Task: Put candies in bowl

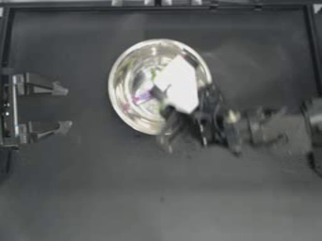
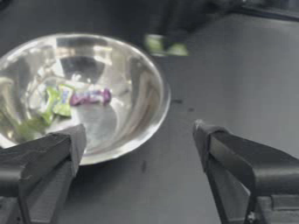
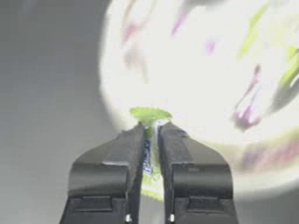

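Note:
The shiny silver bowl (image 1: 129,94) sits mid-table. Inside it lie a pink-purple candy (image 2: 90,97) and yellow-green candies (image 2: 58,104); the top view also shows the pink-purple candy (image 1: 143,97). My right gripper (image 1: 168,115) reaches in from the right and hangs over the bowl's near-right rim. It is shut on a yellow-green candy (image 3: 151,115), whose wrapper ends stick out of the right gripper (image 3: 151,127). The left wrist view shows that held candy (image 2: 165,46) past the bowl (image 2: 153,87). My left gripper (image 1: 65,107) is parked at the left edge, open and empty.
The dark table (image 1: 157,197) is framed by a raised border along the back and sides. In the left wrist view the left gripper (image 2: 139,131) looks across the table at the bowl, its jaws wide apart.

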